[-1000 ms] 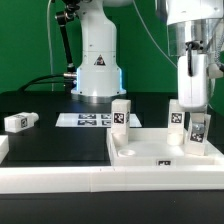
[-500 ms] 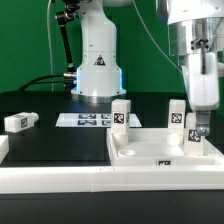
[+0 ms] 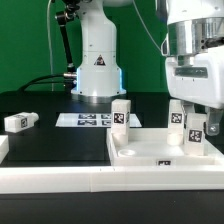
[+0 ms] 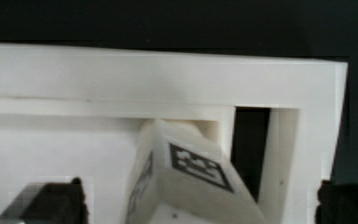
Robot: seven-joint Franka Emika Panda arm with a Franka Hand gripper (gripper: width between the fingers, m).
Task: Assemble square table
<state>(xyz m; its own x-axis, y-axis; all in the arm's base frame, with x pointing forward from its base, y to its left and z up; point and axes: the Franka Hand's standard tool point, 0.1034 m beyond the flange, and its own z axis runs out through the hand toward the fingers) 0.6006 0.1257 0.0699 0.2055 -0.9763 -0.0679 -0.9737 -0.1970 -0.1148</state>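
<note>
The white square table top [image 3: 150, 152] lies at the exterior view's right, behind the front rail. Three white tagged legs stand upright on it: one at the far left corner [image 3: 121, 113], one at the far right [image 3: 177, 114], and one at the near right corner [image 3: 196, 132]. My gripper [image 3: 197, 114] hangs open just above and around that near right leg. In the wrist view the leg [image 4: 197, 170] rises between my dark fingertips [image 4: 51, 200], with a gap on each side of my gripper [image 4: 197, 208]. A further leg [image 3: 20, 121] lies on its side at the left.
The robot base [image 3: 97, 60] stands at the back centre. The marker board [image 3: 84, 120] lies flat in front of it. A long white rail [image 3: 90, 182] runs along the front edge. The table top's rim [image 4: 158, 70] fills the wrist view.
The jaws have gone from shut on the near right leg to wide open. The hand has turned about the leg, which stays upright in its corner.
</note>
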